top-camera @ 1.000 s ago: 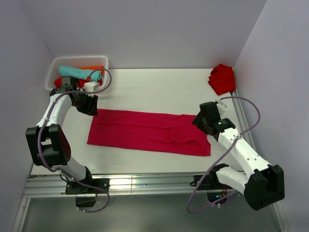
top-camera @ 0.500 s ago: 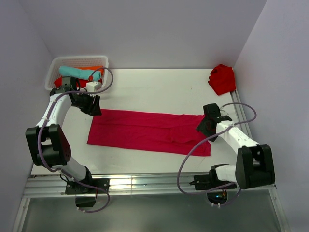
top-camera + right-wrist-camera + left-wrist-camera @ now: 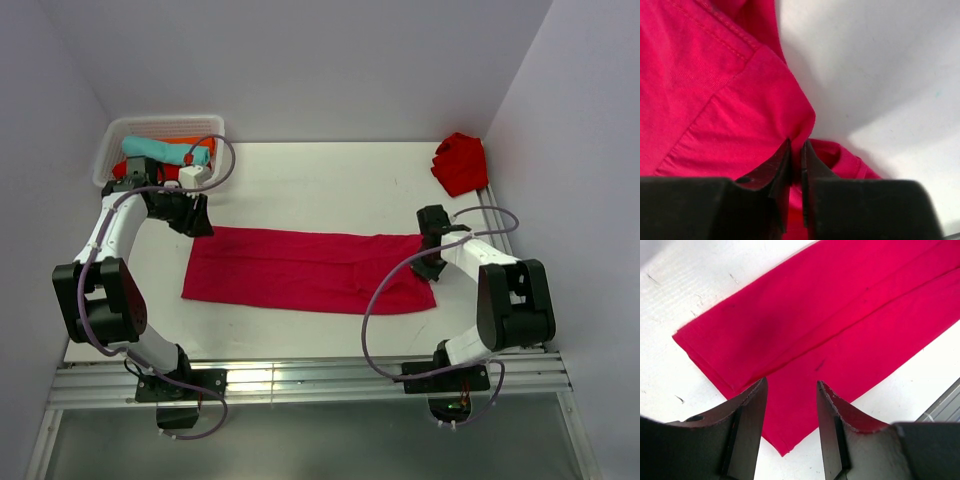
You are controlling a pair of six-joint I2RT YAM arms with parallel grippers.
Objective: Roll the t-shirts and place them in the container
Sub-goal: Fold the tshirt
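A crimson t-shirt (image 3: 305, 270) lies folded into a long band across the table. My right gripper (image 3: 432, 262) is down at the band's right end, shut on a pinched-up fold of the crimson t-shirt (image 3: 740, 115) in the right wrist view (image 3: 796, 150). My left gripper (image 3: 196, 217) hovers at the band's far left corner, open, with nothing between its fingers (image 3: 790, 390); below them lies the left end of the crimson t-shirt (image 3: 840, 315). A scarlet t-shirt (image 3: 460, 162) sits bunched at the far right corner.
A white basket (image 3: 115, 140) at the far left corner holds teal (image 3: 160, 150) and orange (image 3: 190, 145) shirts. A metal rail (image 3: 300, 380) runs along the table's near edge. Walls stand close on both sides.
My right gripper has swung in to the band's right end and shut on the cloth there; that end has bunched slightly inward. The left gripper has shifted only slightly.
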